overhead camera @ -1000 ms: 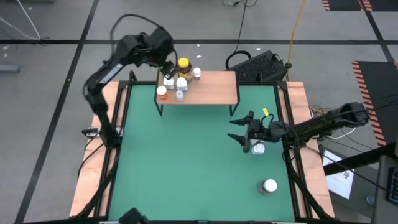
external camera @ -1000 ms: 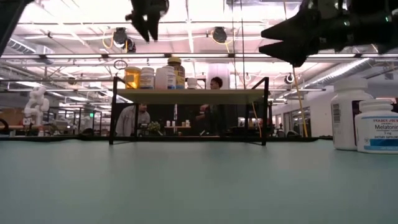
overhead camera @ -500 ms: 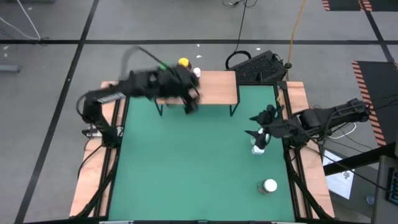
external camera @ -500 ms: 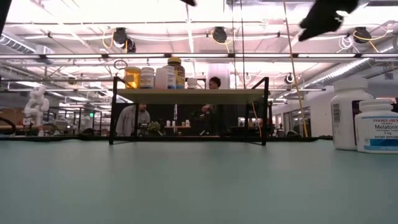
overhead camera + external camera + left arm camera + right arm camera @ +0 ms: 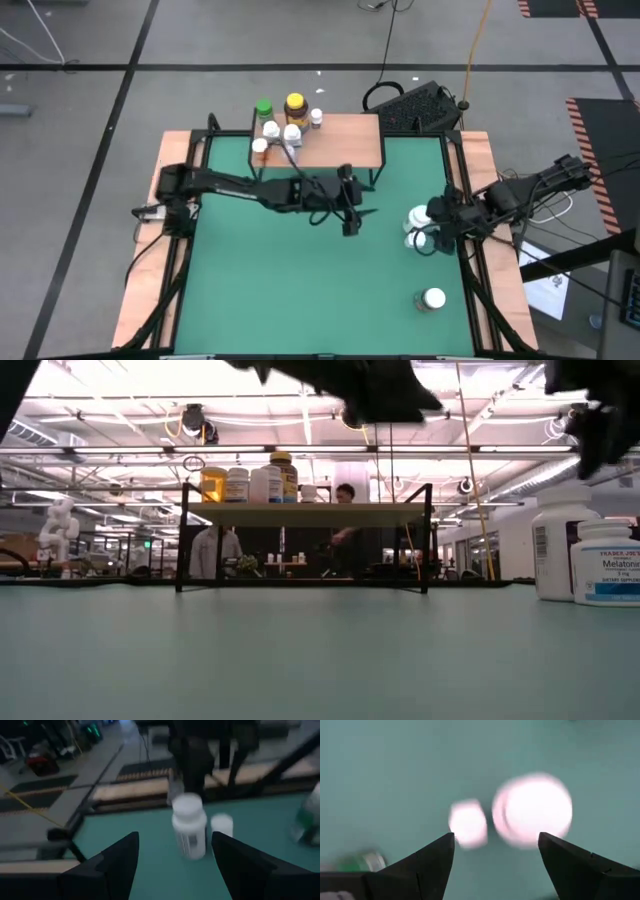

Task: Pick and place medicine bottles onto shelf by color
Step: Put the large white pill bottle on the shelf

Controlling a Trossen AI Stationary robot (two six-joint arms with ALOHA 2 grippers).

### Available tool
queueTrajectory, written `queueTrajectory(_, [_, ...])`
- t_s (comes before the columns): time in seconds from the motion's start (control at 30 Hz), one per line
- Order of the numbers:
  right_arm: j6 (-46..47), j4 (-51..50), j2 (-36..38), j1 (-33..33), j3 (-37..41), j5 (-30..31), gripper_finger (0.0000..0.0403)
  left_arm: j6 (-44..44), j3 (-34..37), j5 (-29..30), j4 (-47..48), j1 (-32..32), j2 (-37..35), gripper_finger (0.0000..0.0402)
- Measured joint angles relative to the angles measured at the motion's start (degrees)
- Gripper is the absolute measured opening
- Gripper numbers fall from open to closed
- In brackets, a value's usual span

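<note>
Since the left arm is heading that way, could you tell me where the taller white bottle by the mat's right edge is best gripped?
Grip the taller white bottle across its round body, below the cap. It stands upright, so a level approach from the mat's centre suits the open left tool. A smaller bottle stands close beside it, and the right tool hangs near both.

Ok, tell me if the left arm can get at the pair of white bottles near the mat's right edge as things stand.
Probably yes. The left gripper is open over bare green mat, pointing at the two white bottles, with nothing between. But the right gripper hangs right over them, open, so the arms might clash.
</note>
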State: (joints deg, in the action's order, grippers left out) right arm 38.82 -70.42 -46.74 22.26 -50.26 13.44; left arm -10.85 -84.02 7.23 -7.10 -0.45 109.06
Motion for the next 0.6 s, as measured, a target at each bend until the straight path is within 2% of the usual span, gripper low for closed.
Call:
queueTrajectory(0.17, [4.49,-11.28,-1.17,0.00,0.02,-1.39,0.0281,-2.81,0.19,-0.97,-7.47,0.20,6.99,0.0255])
queueTrajectory(0.3, [7.26,-13.52,-1.64,0.00,0.85,0.80,0.0281,-1.34,-1.48,-4.86,-14.69,1.81,11.32,0.0255])
queueTrajectory(0.43, [6.80,-9.76,-1.69,-0.02,4.39,1.44,0.0281,0.82,-7.79,-10.25,-14.52,3.73,16.99,0.0256])
queueTrajectory(0.6, [8.99,-10.89,-2.32,-0.05,4.79,4.25,0.0281,2.65,-18.52,-11.38,-14.24,4.28,24.22,0.0256])
